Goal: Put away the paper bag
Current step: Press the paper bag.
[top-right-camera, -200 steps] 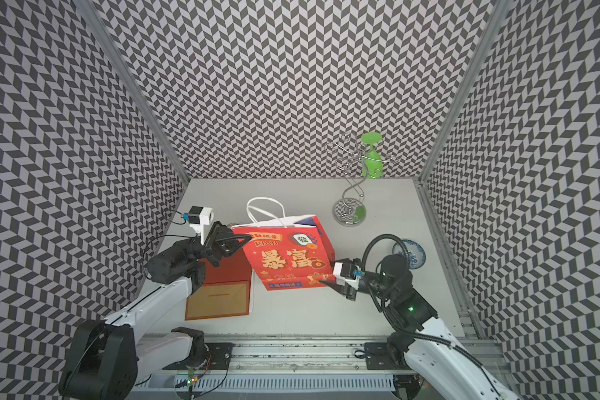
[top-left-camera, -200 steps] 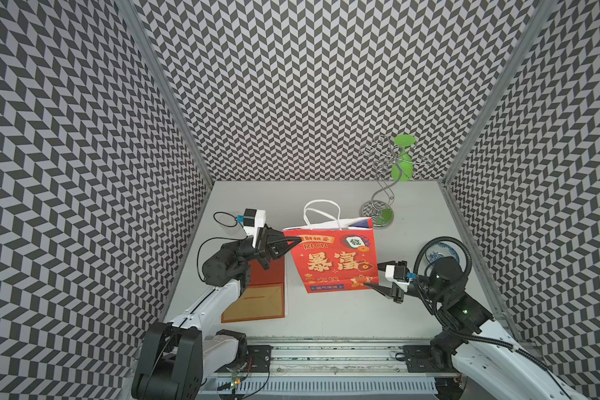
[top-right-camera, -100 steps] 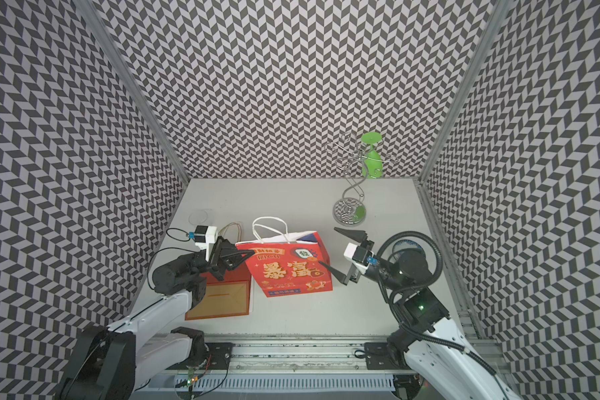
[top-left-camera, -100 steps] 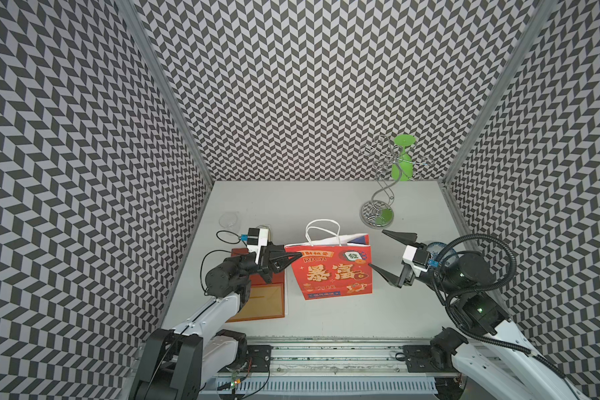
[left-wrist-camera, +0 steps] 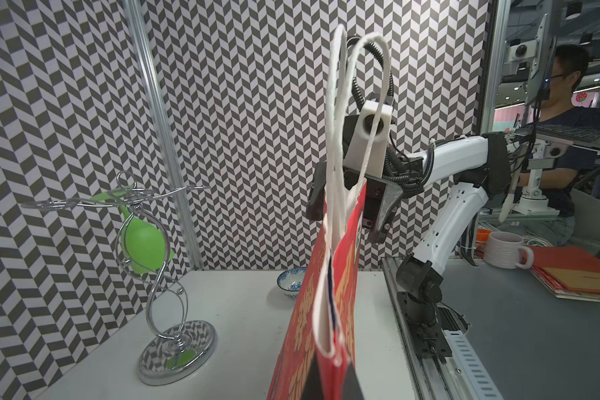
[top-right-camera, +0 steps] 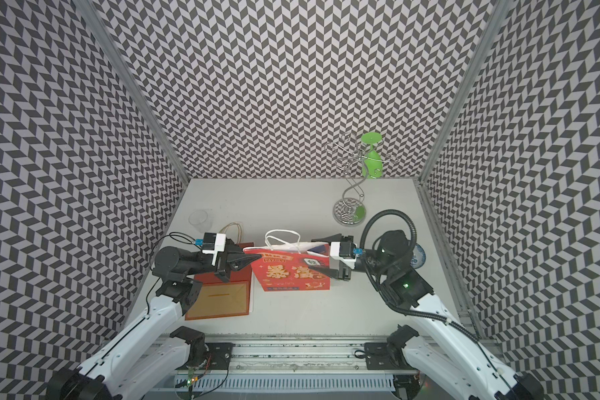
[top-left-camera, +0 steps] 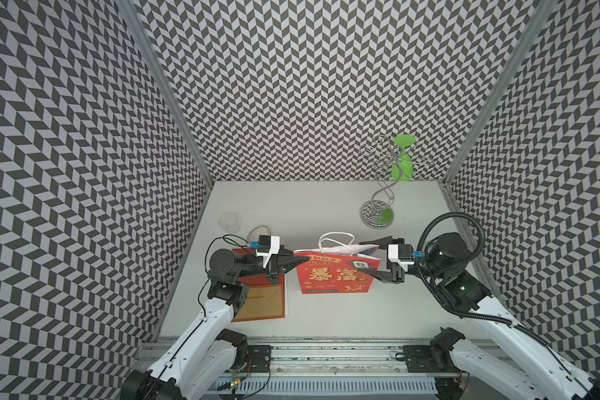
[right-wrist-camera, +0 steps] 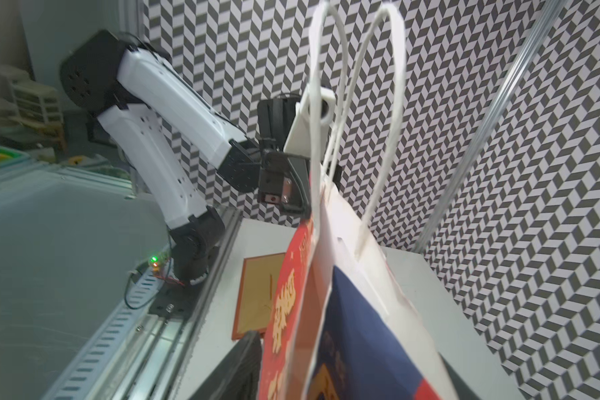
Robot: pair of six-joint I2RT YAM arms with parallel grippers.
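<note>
The paper bag [top-left-camera: 333, 277] stood on the tabletop [top-left-camera: 326, 311] — my left hand [top-left-camera: 292, 265] clamped its top corner, my right hand [top-left-camera: 365, 258] gaped astride the opposite edge, holding nothing. A skewed squeeze could tip it toward the wire stand [top-left-camera: 383, 194].

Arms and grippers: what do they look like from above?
The left arm and right arm have white links and black joints. The left gripper and right gripper are black and pointed, each behind a white camera block with a blue plug. A ribbed black hose loops from the right arm, which shows a green light; the left has a thin black cable.
</note>
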